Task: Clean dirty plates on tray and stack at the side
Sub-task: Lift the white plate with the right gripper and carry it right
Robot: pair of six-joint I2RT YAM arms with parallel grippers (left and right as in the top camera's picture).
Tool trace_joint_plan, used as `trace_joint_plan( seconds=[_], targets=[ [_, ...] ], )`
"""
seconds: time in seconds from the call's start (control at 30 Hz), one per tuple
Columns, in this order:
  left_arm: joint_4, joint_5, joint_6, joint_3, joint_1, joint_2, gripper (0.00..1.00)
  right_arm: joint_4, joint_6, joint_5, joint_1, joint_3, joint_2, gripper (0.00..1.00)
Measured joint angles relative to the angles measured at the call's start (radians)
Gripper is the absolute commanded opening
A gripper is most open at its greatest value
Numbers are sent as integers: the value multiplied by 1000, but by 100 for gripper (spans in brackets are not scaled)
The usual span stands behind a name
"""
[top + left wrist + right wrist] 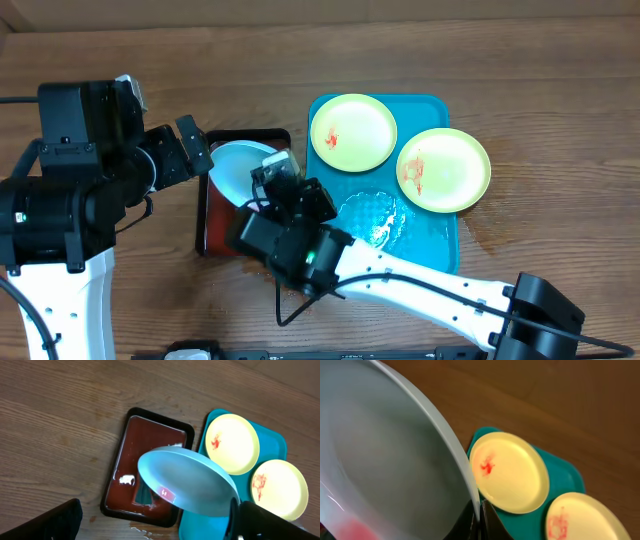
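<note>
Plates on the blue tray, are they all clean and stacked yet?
Not yet. Done: no plate is stacked at the side that I can see. In hand: the right hand grips the light-blue plate, tilted over the black tray; the left hand is open beside it. Left: the far yellow plate and the near yellow plate, both red-smeared, lie on the teal tray, waiting for cleaning and stacking.

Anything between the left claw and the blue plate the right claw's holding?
Nothing visible. The left claw is open beside the blue plate, which the right claw pinches by its rim, tilted above the black tray. The left wrist view shows only open air up to the plate.
</note>
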Motion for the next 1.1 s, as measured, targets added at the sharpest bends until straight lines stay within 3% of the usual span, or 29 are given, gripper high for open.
trace_joint_plan(
  seconds=[0.53, 1.1],
  targets=[
    [0, 0, 0, 0, 0, 49, 100, 2, -28, 185, 82, 0, -75, 4],
    [0, 0, 0, 0, 0, 98, 100, 4, -75, 204, 82, 0, -75, 4]
  ],
)
